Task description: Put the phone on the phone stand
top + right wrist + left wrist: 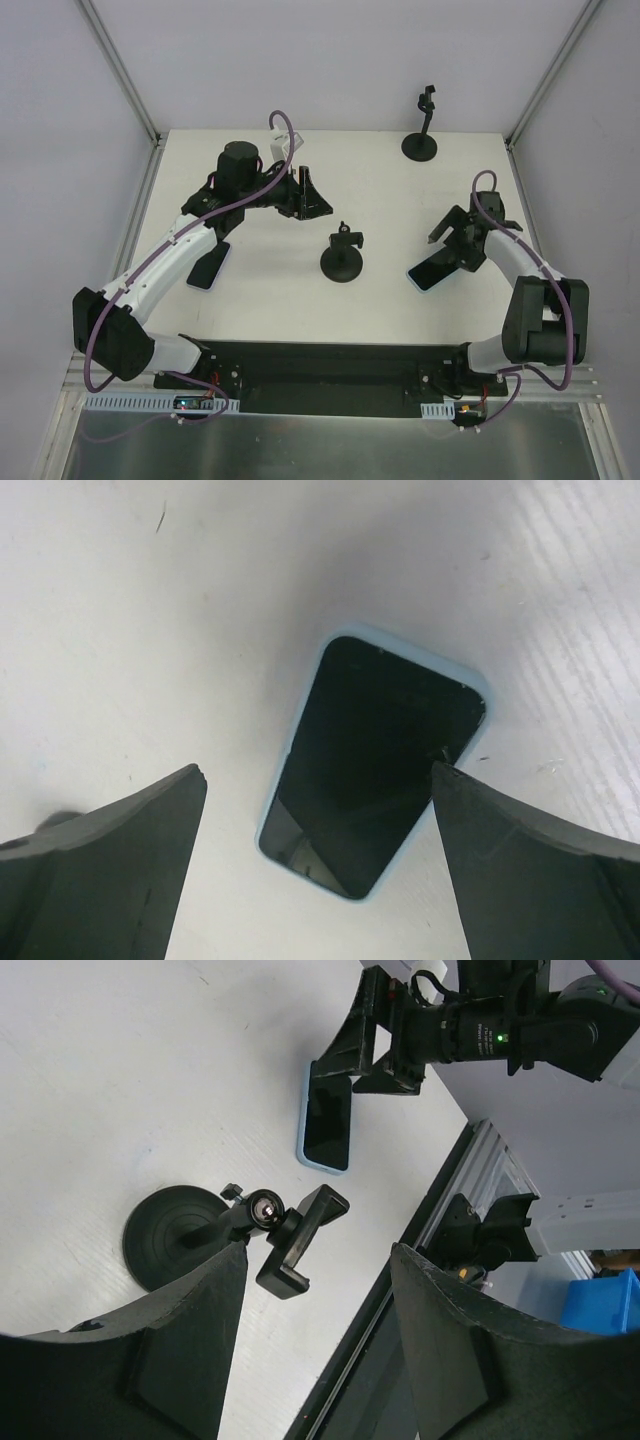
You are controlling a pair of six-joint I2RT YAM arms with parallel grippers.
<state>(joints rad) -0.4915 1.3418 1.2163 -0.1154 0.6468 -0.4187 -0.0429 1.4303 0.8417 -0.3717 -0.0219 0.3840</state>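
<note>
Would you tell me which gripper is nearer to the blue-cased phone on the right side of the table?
Right. The right gripper hangs open directly over the phone, a finger on either side. The left gripper is open higher up, near the centre phone stand.

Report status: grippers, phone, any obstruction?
Left gripper open, empty. Right gripper open over phone, flat on table. Phone stand vacant, nothing seen blocking it. Second phone at left.

Left claw (318, 1260) open, right claw (318, 780) open, low
</note>
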